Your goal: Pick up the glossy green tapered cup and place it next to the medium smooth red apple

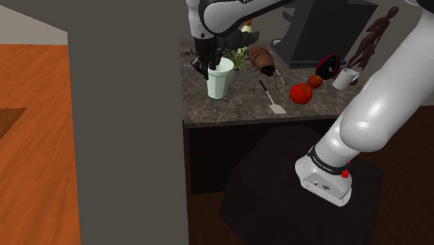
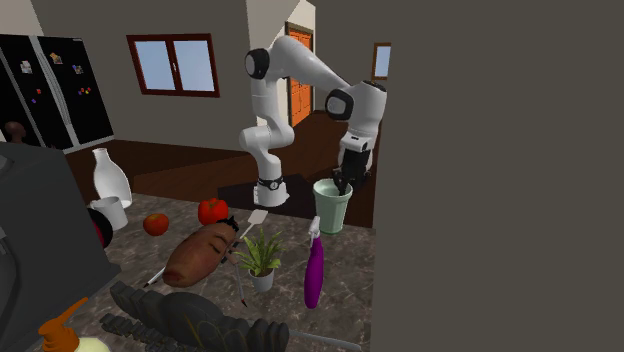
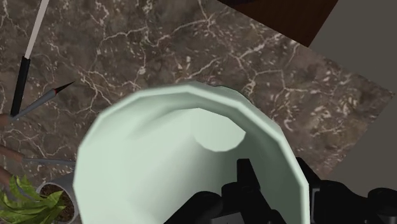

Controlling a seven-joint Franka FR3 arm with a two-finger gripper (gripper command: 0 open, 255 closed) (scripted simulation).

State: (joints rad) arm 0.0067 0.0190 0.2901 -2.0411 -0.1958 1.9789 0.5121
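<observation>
Marble counter (image 1: 236, 111): the gripper (image 1: 213, 68) sits at the pale green cup (image 1: 220, 83) rim; whether it grips, I cannot tell. In the shoulder view, the apple (image 1: 315, 81) lies at the cup's three o'clock.

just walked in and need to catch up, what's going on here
A white robot arm has its black gripper down at the rim of a pale green tapered cup. The cup stands upright on the dark marbled counter and looks not yet lifted. A larger red fruit and a smaller red fruit sit farther along the counter, toward the shoulder view's right, well apart from the cup.
</observation>
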